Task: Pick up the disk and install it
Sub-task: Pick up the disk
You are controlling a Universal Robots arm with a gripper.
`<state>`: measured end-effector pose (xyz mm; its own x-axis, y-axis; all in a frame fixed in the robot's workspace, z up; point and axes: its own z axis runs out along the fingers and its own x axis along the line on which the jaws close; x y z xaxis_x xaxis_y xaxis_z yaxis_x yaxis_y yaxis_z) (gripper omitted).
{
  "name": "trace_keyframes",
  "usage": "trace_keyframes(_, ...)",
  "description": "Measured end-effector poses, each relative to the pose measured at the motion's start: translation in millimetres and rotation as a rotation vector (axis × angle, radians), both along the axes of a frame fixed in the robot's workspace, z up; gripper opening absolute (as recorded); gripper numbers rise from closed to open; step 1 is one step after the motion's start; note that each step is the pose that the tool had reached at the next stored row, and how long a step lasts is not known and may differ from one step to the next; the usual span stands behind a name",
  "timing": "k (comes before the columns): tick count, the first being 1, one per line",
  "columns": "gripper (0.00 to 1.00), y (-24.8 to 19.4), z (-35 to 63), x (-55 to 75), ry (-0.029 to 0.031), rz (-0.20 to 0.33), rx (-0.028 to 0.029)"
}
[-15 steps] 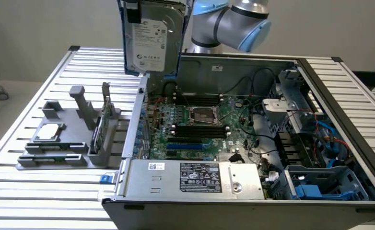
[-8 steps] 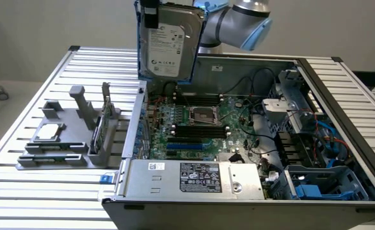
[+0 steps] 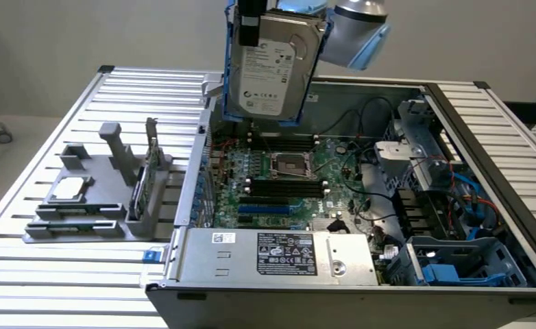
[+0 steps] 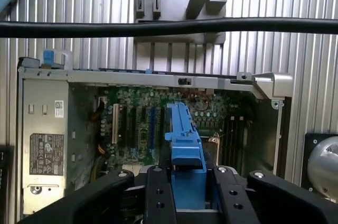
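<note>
Gripper (image 3: 270, 12) pinches the disk (image 3: 273, 65) at its top end, jaws pressed onto the blue carrier.

Exterior view: we see the disk hanging upright, label to the camera. It is lifted well above the open computer case (image 3: 341, 308), over the far end of the motherboard (image 3: 286, 171). The power supply (image 3: 277, 253) lies along the near wall. A grey holder (image 3: 94, 199) sits on the slatted table (image 3: 30, 274) at the exterior view's left, outside the case. A blue-trimmed cage (image 3: 460, 271) in the near corner, at the exterior view's right, looks to us like the drive bay. Loose cables run just beside it.

Wrist view: we look down past the black fingers (image 4: 157, 192) clamping the carrier's blue edge. The motherboard shows far below and a black cable (image 4: 158, 26) crosses in front.

Our judgement: the disk is in carry and the install is not done. To do this well, we hold the pinch firm and centred so the disk doesn't swing. We also stay high enough to clear the case walls, square the carrier to the cage and avoid the cables.
</note>
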<state>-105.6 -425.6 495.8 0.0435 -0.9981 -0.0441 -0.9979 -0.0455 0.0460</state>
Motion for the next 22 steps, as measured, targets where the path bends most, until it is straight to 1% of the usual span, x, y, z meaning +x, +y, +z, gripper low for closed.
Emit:
trace_keyframes(5,0.33,-6.3,0.0,22.7,0.0,0.0,0.0004)
trace_keyframes(7,0.33,-9.5,0.0,31.9,0.0,0.0,0.0004)
trace_keyframes(9,0.33,-13.8,0.0,39.4,0.0,0.0,0.0004)
trace_keyframes(11,0.33,-18.9,-0.1,44.1,-0.0022,0.0,0.0005)
trace_keyframes(12,0.33,-21.8,-0.3,45.6,-0.0053,0.0,0.0005)
trace_keyframes(14,0.33,-27.6,-0.7,47.9,-0.0146,0.0,0.0005)
trace_keyframes(22,0.33,-51.3,-2.6,56.0,-0.0581,0.0,0.0004)
